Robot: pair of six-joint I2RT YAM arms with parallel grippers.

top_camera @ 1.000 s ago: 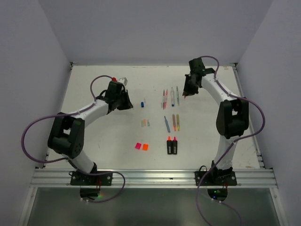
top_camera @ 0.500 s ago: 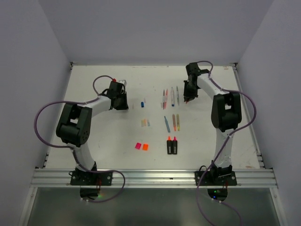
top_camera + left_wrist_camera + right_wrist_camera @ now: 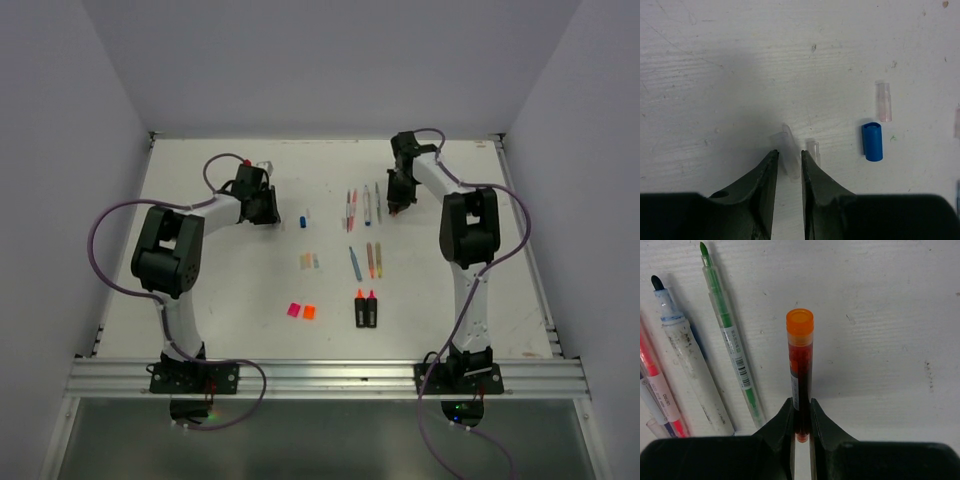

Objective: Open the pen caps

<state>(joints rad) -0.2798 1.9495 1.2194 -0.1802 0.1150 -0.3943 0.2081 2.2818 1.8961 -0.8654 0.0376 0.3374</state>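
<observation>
Right gripper [image 3: 801, 409] clenched on the barrel of an orange pen [image 3: 800, 372], whose orange end points to 12 o'clock in the wrist view; a green pen [image 3: 730, 340] and a white pen [image 3: 690, 362] lie with bare tips at its 9 to 10 o'clock, a pink pen [image 3: 659, 385] beyond them. At 10 o'clock from the middle of the table [image 3: 220, 290], the left gripper [image 3: 789, 156] has its fingers slightly parted on either side of a clear cap [image 3: 789, 142] lying on the surface; whether they pinch it cannot be told. A second clear cap [image 3: 813, 149] lies just beside the right fingertip; a blue cap [image 3: 872, 141] rests at 3 o'clock, a pale cap [image 3: 884, 101] just beyond it at 12 o'clock. From above: pale-orange caps [image 3: 310, 260] mid-table; a pink cap [image 3: 293, 310] and an orange highlighter cap [image 3: 309, 312] side by side at their 6 o'clock; two black highlighter bodies [image 3: 366, 312] at 3 o'clock of those.
</observation>
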